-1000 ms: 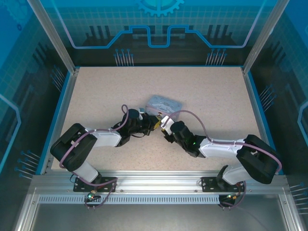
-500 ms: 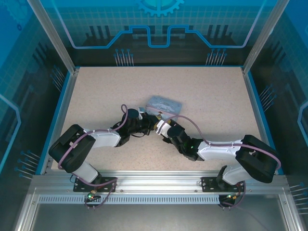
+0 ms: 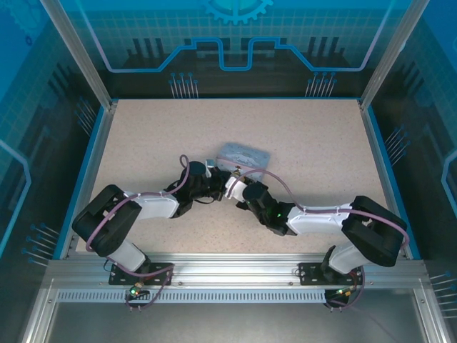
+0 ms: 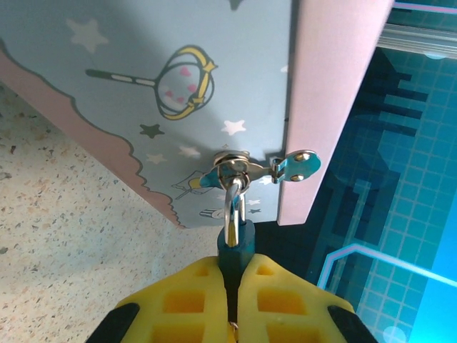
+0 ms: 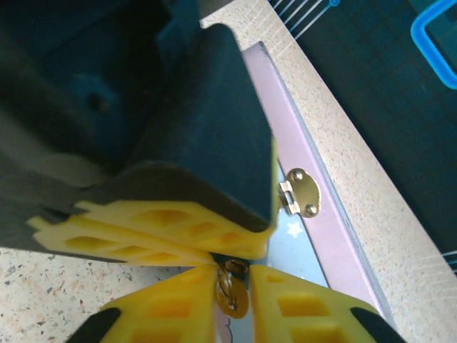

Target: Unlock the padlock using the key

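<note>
The small dark padlock (image 4: 235, 248) hangs by its silver shackle (image 4: 233, 207) from the hasp (image 4: 233, 168) of the pale blue tin (image 4: 143, 107). My left gripper (image 4: 234, 270) is shut on the padlock's body, yellow fingers (image 4: 178, 304) pressed on both sides. In the right wrist view my right gripper (image 5: 233, 287) is still closing on the small brass-toned key (image 5: 233, 299). The key's tip sits at the padlock's underside (image 5: 237, 267), just below the left arm's yellow fingers (image 5: 164, 230). From above, the left gripper (image 3: 218, 187) and right gripper (image 3: 237, 190) meet in front of the tin (image 3: 244, 153).
The tin lies on the speckled table (image 3: 307, 136), its pink-edged lid (image 5: 321, 221) with a brass hinge plate (image 5: 303, 191) close to both grippers. Blue enclosure walls (image 3: 100, 143) ring the table, with open surface to the left, right and rear.
My right gripper has moved only a little, staying close to the left gripper at the padlock. The left arm has stayed in place.
</note>
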